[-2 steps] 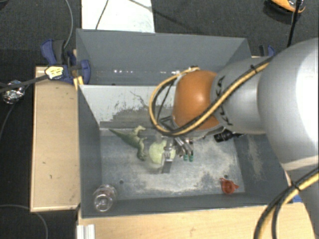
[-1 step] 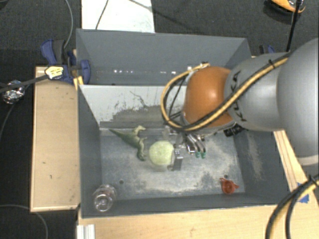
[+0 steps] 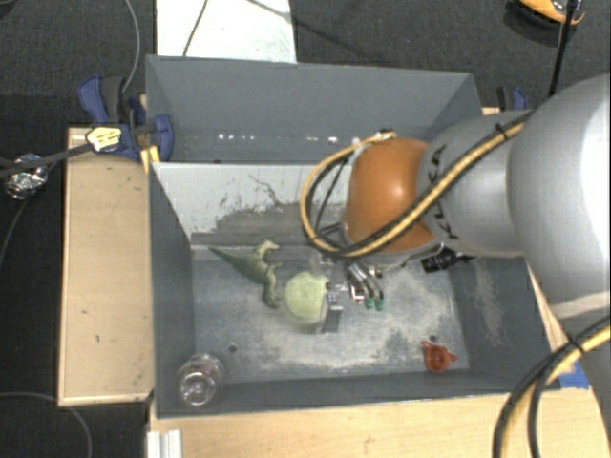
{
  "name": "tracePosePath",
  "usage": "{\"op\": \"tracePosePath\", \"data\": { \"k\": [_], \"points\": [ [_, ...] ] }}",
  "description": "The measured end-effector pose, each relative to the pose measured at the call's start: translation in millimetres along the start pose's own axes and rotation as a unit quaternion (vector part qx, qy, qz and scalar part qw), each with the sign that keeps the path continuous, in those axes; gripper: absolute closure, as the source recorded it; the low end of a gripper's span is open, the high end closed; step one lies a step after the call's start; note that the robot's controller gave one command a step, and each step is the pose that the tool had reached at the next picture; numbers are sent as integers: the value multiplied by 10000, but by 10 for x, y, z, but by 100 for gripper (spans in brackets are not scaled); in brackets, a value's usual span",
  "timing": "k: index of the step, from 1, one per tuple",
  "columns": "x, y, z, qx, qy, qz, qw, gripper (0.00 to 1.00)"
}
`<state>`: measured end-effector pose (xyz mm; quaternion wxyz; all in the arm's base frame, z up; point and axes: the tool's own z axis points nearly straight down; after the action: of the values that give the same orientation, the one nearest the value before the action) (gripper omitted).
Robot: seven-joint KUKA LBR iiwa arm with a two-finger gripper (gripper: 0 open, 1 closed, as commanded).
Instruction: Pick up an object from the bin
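Camera view: jaws low in middle of bin (image 3: 174, 284), just beside pale green ball (image 3: 305, 299); open or shut, can't tell. Centre over ball before you close; keep off green dinosaur toy (image 3: 256, 260) nearby.

black letters run along the silver arm (image 3: 496, 189) just beside its orange cover (image 3: 382, 194); cables (image 3: 320, 184) cross them, and they cannot be read whole. no other text is legible.

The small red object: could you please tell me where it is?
The small red object lies at the camera view's lower right bin corner, apart from the pale green ball.
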<state>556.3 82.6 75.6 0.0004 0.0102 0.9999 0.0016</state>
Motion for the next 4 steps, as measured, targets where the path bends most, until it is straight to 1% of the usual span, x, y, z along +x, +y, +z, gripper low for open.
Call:
{"op": "tracePosePath", "data": {
  "k": [1, 3, 4],
  "points": [
    [-108, 10, 34, 1, -67, -742, 9972, 100],
    [-99, 9, 3, 1, -58, -740, 9972, 100],
    [-88, 8, -149, 2, -41, -738, 9973, 100]
  ]
}}
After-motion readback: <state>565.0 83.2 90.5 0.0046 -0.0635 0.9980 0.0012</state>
